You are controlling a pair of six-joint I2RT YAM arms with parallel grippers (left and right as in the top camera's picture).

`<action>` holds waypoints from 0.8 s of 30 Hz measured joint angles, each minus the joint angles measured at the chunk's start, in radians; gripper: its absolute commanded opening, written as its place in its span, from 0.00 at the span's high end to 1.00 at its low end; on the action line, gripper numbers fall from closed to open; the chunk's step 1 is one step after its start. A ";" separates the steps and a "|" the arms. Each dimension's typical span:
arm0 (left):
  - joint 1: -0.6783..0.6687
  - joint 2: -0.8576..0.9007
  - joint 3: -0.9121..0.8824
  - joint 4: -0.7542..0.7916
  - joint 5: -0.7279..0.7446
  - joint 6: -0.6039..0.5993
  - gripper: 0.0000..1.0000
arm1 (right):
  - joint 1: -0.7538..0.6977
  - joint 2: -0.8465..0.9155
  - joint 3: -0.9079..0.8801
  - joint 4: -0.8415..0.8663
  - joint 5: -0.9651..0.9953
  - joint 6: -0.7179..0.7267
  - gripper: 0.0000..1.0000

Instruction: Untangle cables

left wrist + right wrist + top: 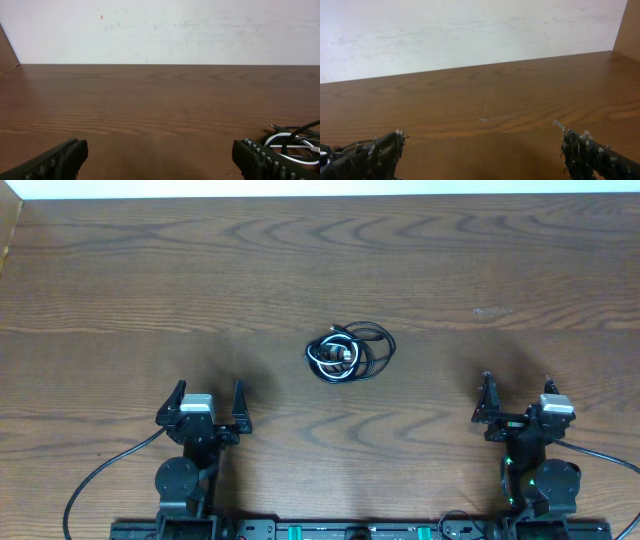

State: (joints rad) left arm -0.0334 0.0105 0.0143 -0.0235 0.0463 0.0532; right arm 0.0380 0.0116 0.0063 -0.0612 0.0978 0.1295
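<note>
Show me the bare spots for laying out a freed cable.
Bare wood lies between the cables and the left gripper, between them and the right gripper, and across the far strip of the table. Crowded only at the coil itself and along the near edge by the arm bases.

Open bench (120, 290) surrounds the cables (348, 354), the only obstacle: three o'clock from my left tool (209, 385), nine from my right tool (517, 378).

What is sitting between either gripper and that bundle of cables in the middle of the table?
Nothing visible does. Only wooden table lies between the open left gripper, the open right gripper and the cables.
</note>
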 measured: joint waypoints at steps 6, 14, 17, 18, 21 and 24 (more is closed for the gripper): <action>0.000 0.010 0.000 0.000 0.000 0.000 0.02 | 0.000 0.000 0.000 0.000 0.000 0.000 0.01; 0.000 0.010 0.000 0.000 0.000 0.000 0.02 | 0.000 0.000 0.000 0.000 0.000 0.000 0.01; 0.000 0.010 0.000 0.000 0.000 0.000 0.02 | 0.000 0.000 0.000 0.000 0.000 0.000 0.01; 0.000 0.010 0.000 0.000 0.000 0.000 0.02 | 0.000 0.000 0.000 0.000 0.000 0.000 0.01; 0.000 0.010 0.000 0.000 0.000 0.000 0.02 | 0.000 0.000 0.000 0.000 0.000 0.000 0.01; 0.000 0.010 0.000 0.000 0.000 0.000 0.02 | 0.000 0.000 0.000 0.000 0.000 0.000 0.01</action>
State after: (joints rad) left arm -0.0334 0.0208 0.0143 -0.0231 0.0463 0.0532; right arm 0.0380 0.0120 0.0063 -0.0612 0.0978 0.1299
